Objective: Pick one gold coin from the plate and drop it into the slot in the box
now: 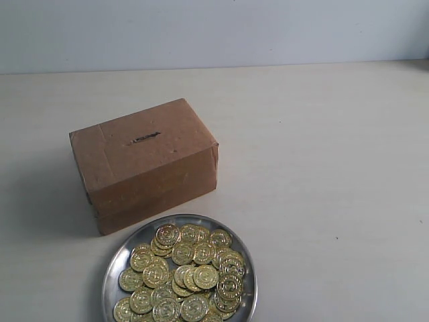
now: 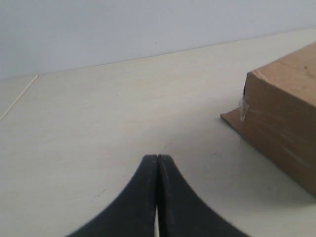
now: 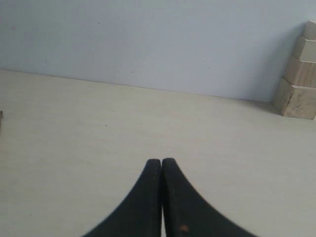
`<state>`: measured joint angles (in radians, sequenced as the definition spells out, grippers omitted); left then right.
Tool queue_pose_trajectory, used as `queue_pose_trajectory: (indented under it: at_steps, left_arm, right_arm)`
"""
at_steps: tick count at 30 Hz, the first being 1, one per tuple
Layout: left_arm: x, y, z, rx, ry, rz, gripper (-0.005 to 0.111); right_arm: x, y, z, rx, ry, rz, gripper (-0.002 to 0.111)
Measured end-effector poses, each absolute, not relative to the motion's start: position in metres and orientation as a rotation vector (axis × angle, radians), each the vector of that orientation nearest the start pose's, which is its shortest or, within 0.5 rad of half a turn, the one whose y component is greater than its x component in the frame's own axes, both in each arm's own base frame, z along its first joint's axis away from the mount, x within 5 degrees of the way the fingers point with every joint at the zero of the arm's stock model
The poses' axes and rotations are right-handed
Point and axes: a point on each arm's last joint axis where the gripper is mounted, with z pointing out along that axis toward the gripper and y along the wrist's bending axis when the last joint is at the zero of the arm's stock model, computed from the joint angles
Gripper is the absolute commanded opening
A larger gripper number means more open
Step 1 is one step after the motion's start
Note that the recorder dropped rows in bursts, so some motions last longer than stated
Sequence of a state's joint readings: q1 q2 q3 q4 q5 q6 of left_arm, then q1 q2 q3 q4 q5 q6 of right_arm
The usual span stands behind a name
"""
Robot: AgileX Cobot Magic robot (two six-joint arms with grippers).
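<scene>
A round silver plate (image 1: 118, 263) heaped with several gold coins (image 1: 191, 276) sits at the front of the exterior view. Just behind it stands the brown cardboard box (image 1: 144, 164), with its thin dark slot (image 1: 143, 138) on the top face. Neither arm shows in the exterior view. In the left wrist view my left gripper (image 2: 157, 157) is shut and empty over bare table, with a corner of the box (image 2: 284, 113) off to one side. My right gripper (image 3: 161, 160) is also shut with nothing in it, over bare table.
A stack of pale wooden blocks (image 3: 298, 79) stands against the wall at the edge of the right wrist view. The pale tabletop (image 1: 322, 154) runs back to a light grey wall.
</scene>
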<state>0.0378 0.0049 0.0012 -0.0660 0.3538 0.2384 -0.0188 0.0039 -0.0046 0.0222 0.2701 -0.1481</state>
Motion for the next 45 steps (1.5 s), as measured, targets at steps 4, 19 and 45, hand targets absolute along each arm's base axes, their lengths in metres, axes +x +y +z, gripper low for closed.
queue_pose_trajectory:
  at_steps: [4, 19, 45]
  left_arm:
    - [0.0539, -0.0001, 0.1817, 0.079, 1.83, 0.08, 0.0]
    - [0.0539, -0.0001, 0.1819, 0.067, 1.829, 0.07, 0.0]
    - [0.0539, -0.0001, 0.1817, 0.065, 1.831, 0.069, 0.0]
  right_arm:
    - [0.0551, -0.0005, 0.1902, -0.089, 1.75, -0.092, 0.0]
    - [0.0551, -0.0005, 0.1904, -0.079, 1.748, -0.084, 0.0]
    - [0.0535, -0.001, 0.1832, -0.035, 1.83, -0.053, 0.0]
